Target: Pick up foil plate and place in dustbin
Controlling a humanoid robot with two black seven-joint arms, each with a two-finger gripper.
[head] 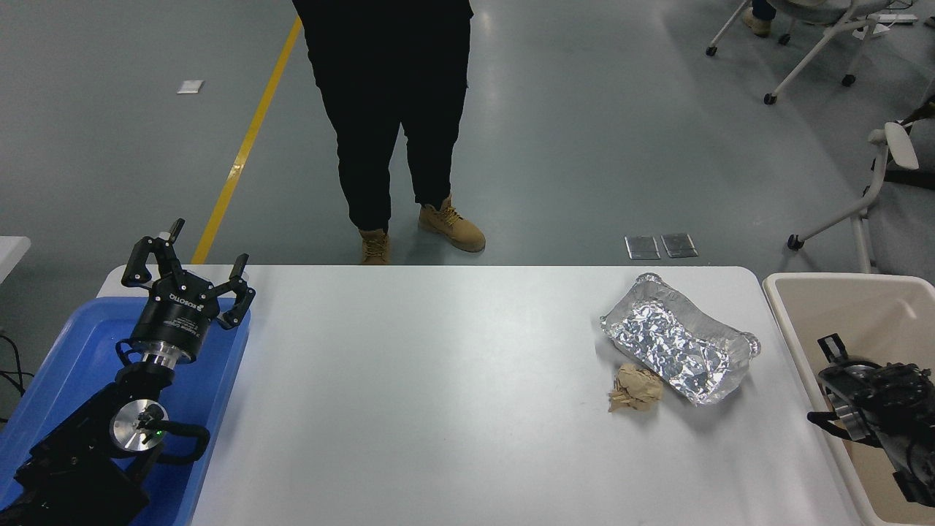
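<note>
Left gripper (191, 272) parted, right arm (876, 409) low.

1. The robot's matte black left gripper (188, 276) has jointed, linked fingers and white lettering on its round body.
2. A silver metal collar sits under it.
3. A polished silver disc caps the left arm's joint.

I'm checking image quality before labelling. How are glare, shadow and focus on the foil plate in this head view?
Head view: the foil plate is sharp, with bright crinkle highlights but no blown-out glare; only a faint soft shadow lies on the white table; the paper ball beside it is also in focus; the right claw is dark and low in detail.
</note>
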